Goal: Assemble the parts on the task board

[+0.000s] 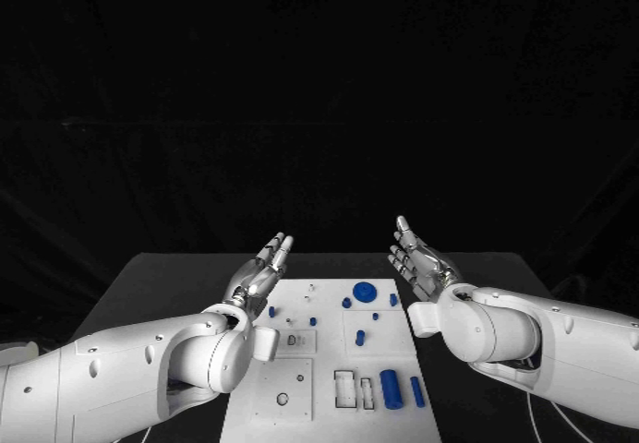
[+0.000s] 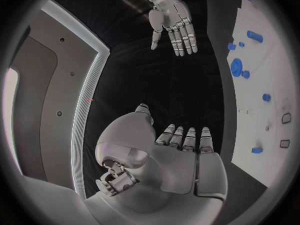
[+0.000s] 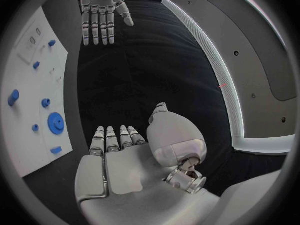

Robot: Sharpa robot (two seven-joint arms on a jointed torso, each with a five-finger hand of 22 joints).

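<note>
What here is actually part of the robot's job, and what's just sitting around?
Part of the job:
- task board, white, mid-table
- blue parts: round disc, large cylinder, slim peg, small pegs
- left hand and right hand, both open, holding nothing

Just there:
- black table

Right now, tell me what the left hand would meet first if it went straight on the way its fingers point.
Nothing, as far as I can tell: the left hand points up and away over the black table, beside the task board. Depth is unclear.

white task board point(image 1: 300, 383), blue parts point(image 1: 389, 389), black table point(image 1: 160, 286)
</note>
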